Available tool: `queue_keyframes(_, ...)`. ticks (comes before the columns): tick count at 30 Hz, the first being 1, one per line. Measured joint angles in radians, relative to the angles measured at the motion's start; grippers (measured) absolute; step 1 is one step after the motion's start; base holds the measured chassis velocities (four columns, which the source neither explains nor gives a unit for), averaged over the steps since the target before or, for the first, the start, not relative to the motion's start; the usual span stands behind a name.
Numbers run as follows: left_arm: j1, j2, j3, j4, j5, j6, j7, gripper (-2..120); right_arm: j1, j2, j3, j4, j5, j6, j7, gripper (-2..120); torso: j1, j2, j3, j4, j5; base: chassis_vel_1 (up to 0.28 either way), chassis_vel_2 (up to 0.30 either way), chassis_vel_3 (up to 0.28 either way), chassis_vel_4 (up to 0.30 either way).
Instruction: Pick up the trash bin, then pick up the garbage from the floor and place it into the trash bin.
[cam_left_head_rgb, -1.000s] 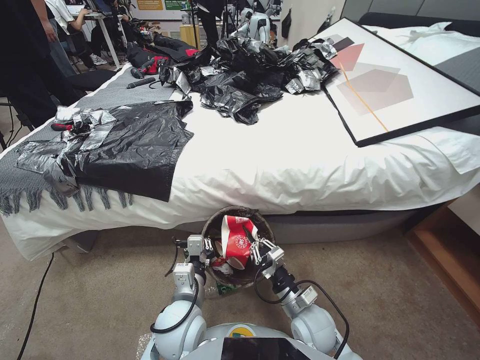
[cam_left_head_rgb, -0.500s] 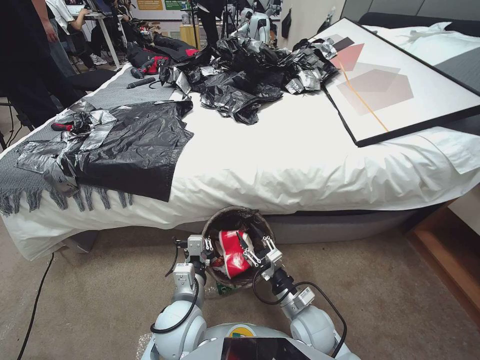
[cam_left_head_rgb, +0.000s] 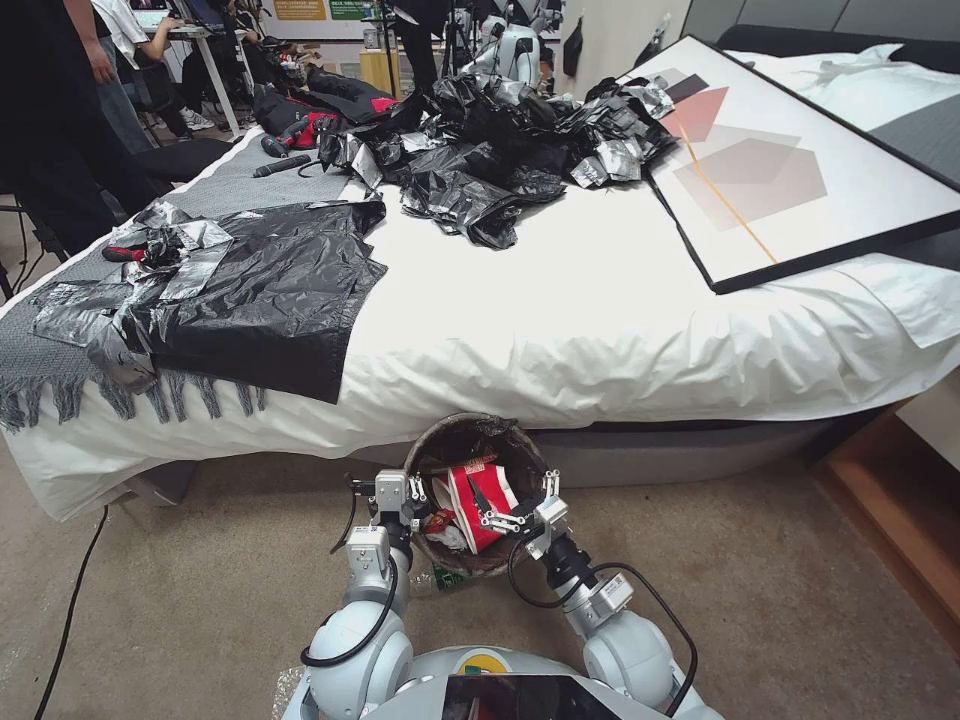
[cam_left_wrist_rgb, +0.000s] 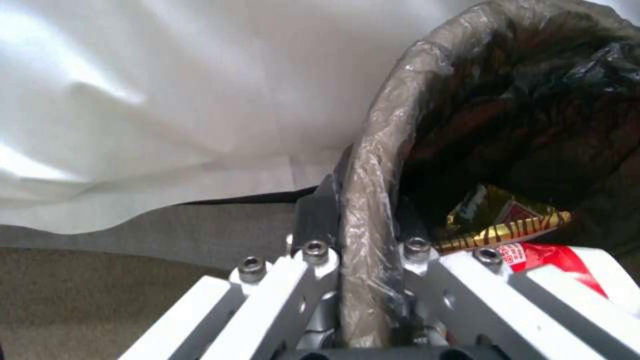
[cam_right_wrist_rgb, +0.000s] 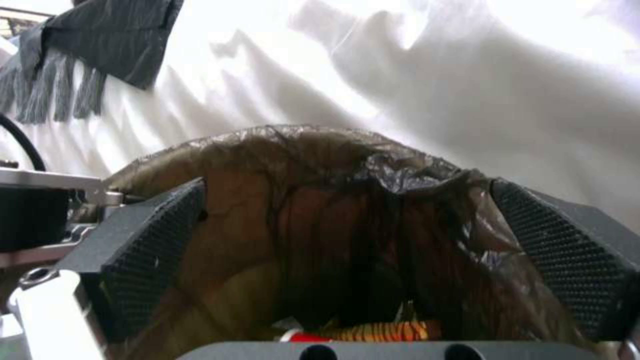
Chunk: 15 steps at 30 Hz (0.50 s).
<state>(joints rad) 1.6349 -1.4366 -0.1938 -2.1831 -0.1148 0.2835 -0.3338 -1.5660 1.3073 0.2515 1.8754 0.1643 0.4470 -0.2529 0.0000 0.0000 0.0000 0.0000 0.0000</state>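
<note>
Right now I'm mid-task, at the drop-into-bin step. My left tool (cam_left_wrist_rgb: 363, 260) is clamped tight on the bag-lined rim of the trash bin (cam_left_head_rgb: 432, 445), one finger inside and one outside, holding the bin up in front of me just off the floor (cam_left_head_rgb: 780, 590) by the edge of the bed (cam_left_head_rgb: 620, 340). My right tool (cam_left_head_rgb: 522, 508) hovers over the bin's mouth, fingers spread wide and gripping nothing. A red-and-white paper cup (cam_left_head_rgb: 478, 500) lies inside the bin just under it, next to a yellow snack wrapper (cam_left_wrist_rgb: 507, 225). My read: cup counts as delivered. A green-labelled bottle (cam_left_head_rgb: 450, 578) shows on the carpet just below the bin. Next move likely calls for lifting the right tool clear of the rim, then reaching down for that bottle while the left keeps the bin level.
</note>
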Motion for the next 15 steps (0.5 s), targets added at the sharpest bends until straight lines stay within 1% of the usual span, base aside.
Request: queue_keyframes(15,0.0,0.0,-0.002,0.0,0.0,0.0,0.0,3,-0.003,0.004,0.008,0.018,-0.018,0.012,0.0,100,0.0,0.0,0.0,0.0,0.0,0.0,0.0,0.0,0.0)
